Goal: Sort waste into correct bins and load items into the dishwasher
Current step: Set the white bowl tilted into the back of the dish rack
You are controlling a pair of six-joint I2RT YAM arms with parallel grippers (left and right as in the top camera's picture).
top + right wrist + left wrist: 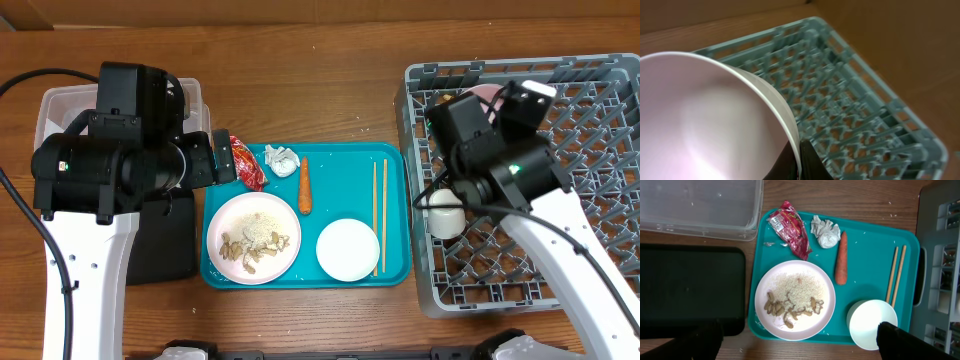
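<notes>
The right pincer point(800, 162) grips the rim of a white bowl point(705, 120), held tilted on edge over the far left part of the grey rack point(855, 115), with its hollow facing the wrist camera. The left pincer point(218, 160) hangs spread wide, holding nothing, above the far left corner of the teal tray point(340, 180) on the bench point(330, 80). On that tray the chopsticks point(380, 215) lie side by side by the right edge, long axis near to far. The carrot point(304, 187) lies likewise, thinner end far. The red wrapper point(247, 163) slants far left to near right, beside the paper ball point(281, 158). The plate point(220, 225) carries beige scraps point(255, 245), and a second bowl point(348, 250) sits to its right. The clear tub point(50, 105) and black tray point(170, 245) sit to the left
</notes>
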